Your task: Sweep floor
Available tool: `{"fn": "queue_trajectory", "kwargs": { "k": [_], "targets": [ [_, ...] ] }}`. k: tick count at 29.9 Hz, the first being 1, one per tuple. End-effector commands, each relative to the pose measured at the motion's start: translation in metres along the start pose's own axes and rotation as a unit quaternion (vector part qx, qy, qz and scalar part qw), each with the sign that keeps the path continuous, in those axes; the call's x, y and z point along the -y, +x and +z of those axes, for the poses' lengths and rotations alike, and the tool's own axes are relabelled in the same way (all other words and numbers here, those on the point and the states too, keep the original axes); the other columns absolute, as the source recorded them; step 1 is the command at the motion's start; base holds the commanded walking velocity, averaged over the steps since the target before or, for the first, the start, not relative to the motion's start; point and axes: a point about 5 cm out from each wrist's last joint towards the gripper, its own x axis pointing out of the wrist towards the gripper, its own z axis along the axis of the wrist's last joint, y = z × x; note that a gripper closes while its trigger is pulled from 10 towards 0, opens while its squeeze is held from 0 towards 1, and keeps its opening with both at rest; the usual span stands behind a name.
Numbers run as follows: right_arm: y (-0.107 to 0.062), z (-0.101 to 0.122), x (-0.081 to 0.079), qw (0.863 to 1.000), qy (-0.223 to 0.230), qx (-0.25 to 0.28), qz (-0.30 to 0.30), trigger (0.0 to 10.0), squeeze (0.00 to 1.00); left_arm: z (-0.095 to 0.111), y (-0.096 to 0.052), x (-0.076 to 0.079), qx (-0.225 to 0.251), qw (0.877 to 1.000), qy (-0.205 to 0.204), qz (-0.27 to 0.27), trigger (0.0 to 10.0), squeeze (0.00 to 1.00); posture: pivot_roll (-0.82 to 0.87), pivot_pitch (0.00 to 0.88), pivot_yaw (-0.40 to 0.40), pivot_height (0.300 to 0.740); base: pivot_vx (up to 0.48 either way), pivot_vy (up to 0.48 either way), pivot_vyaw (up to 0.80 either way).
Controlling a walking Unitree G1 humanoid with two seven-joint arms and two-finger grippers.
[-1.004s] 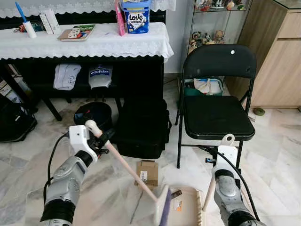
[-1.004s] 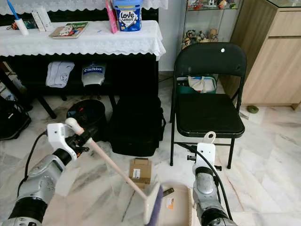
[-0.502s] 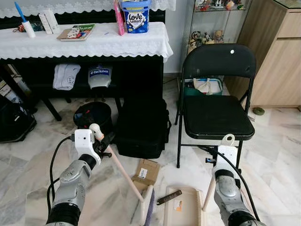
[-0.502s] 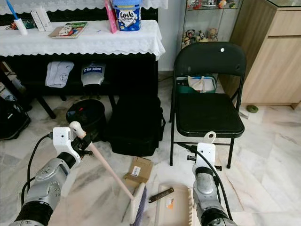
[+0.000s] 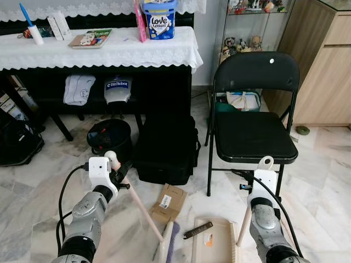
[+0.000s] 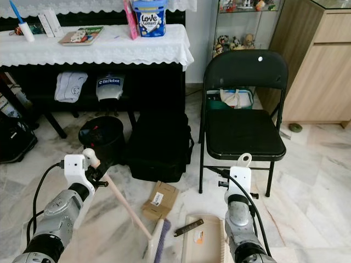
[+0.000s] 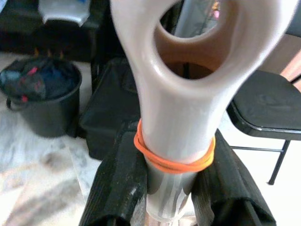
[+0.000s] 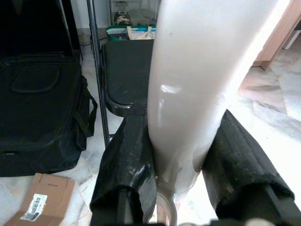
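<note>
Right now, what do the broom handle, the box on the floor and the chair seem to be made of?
Broom handle: likely glossy beige plastic, moulded loop.
Box: brown cardboard, matte, white label.
Chair: black metal tube frame; seat seemingly padded vinyl, slight sheen.

Both silver arms reach forward before the black folding chair (image 5: 253, 118): the left gripper (image 7: 167, 188), well left of it, clamps the broom handle (image 5: 143, 211); the right gripper (image 8: 181, 172), just in front, grips the dustpan handle (image 5: 243, 226), forearm upright.
</note>
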Motion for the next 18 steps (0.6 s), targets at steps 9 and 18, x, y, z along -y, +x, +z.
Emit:
{"fn": "queue_trajectory", "kwargs": {
  "k": [9,18],
  "targets": [
    [-0.002,-0.007,0.0,1.0,-0.005,-0.02,0.004,10.0,0.0,-0.017,-0.004,-0.002,-0.051,0.996,-0.065,-0.034,10.0,0.0,0.04,0.012,0.072,0.74,0.0,0.0,0.0],
    [0.001,-0.003,0.0,1.0,-0.003,-0.018,0.007,10.0,0.0,-0.008,-0.001,0.011,-0.053,0.987,-0.08,-0.128,10.0,0.0,0.04,0.0,0.07,0.74,0.0,0.0,0.0]
  ]
}}
